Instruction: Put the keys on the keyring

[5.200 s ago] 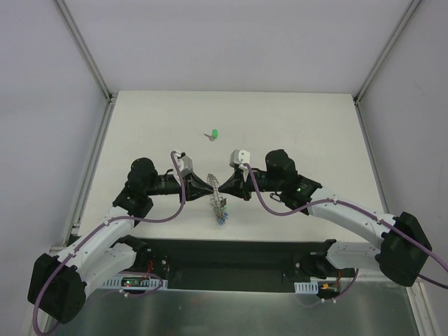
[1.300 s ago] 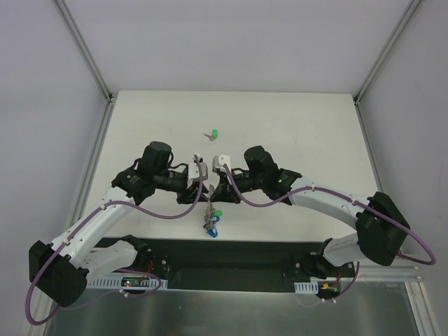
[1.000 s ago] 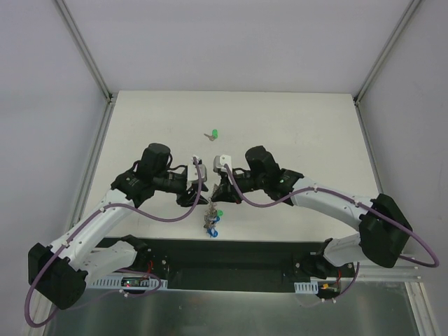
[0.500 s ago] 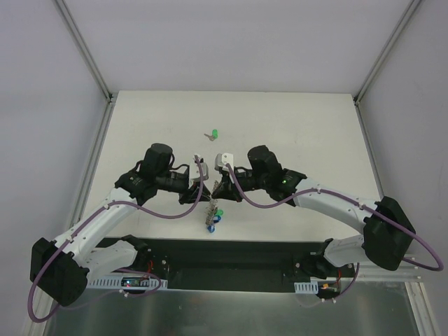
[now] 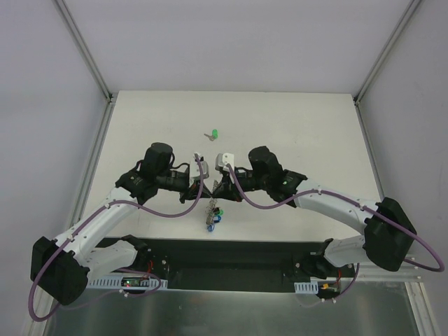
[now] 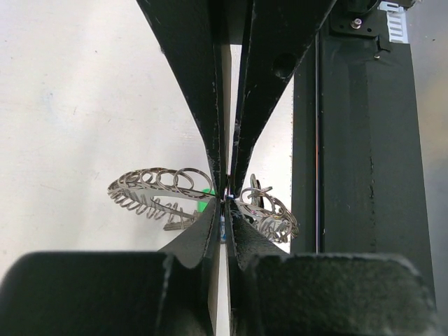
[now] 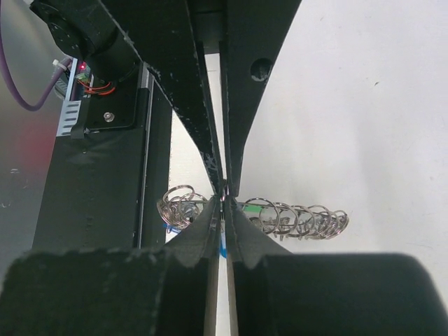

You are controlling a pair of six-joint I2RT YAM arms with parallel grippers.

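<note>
The keyring (image 5: 212, 213), a grey metal ring with wire loops round its rim, hangs edge-on between both grippers near the table's front edge. My left gripper (image 5: 202, 193) and right gripper (image 5: 216, 191) meet tip to tip, each shut on the ring's rim. In the left wrist view my gripper (image 6: 225, 210) pinches the ring (image 6: 157, 187), with loops fanning out on both sides. In the right wrist view my gripper (image 7: 223, 205) pinches the ring (image 7: 301, 218). A green-headed key (image 7: 253, 204) and a blue one (image 5: 218, 219) hang on it. A loose green key (image 5: 214, 134) lies farther back.
The white table (image 5: 294, 133) ends at a black front rail (image 5: 231, 255) just below the hanging ring. Grey enclosure walls stand left, right and behind. The black rail also fills the right side of the left wrist view (image 6: 364, 140).
Since five seconds ago both grippers have moved down slightly. Over the last second the ring has risen slightly; my left gripper has just shut.
</note>
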